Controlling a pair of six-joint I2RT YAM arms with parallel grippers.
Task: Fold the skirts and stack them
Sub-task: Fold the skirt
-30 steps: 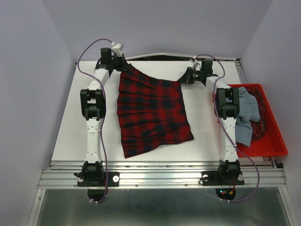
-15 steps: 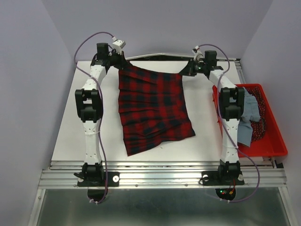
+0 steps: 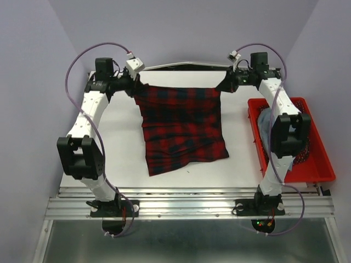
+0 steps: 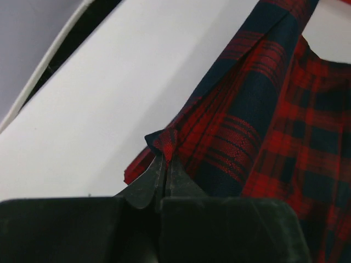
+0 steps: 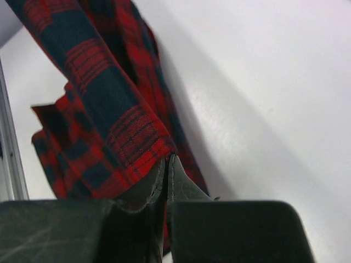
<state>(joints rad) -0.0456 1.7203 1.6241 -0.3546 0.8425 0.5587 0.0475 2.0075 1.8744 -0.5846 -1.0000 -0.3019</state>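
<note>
I start on the left in the top camera. My left arm goes up the side of the white table (image 3: 109,137) toward 11 o'clock. At its end my left gripper (image 3: 135,87) is squeezed tight on one top corner of the plaid skirt (image 3: 181,123). In the left wrist camera its two dark fingers (image 4: 145,189) press together. A little fold of red and navy cloth is pinched between the tips.

The top edge of the plaid skirt runs in a nearly straight line from that gripper across the 12 o'clock side of the table. That edge is lifted up off the table. The rest hangs down, and the bottom part lies wrinkled on the table toward 6 o'clock. The hem sits crooked, with its left corner closer to me than its right corner.

At 1 o'clock my right gripper (image 3: 223,86) is squeezed tight on the other top corner. The right wrist camera shows its fingers (image 5: 184,189) closed on the red edge of the cloth, with the white table below.

At 3 o'clock, just beside the table, sits the red basket (image 3: 323,164). The blue-grey skirt (image 3: 265,125) lies in it. My right arm hides part of it.
</note>
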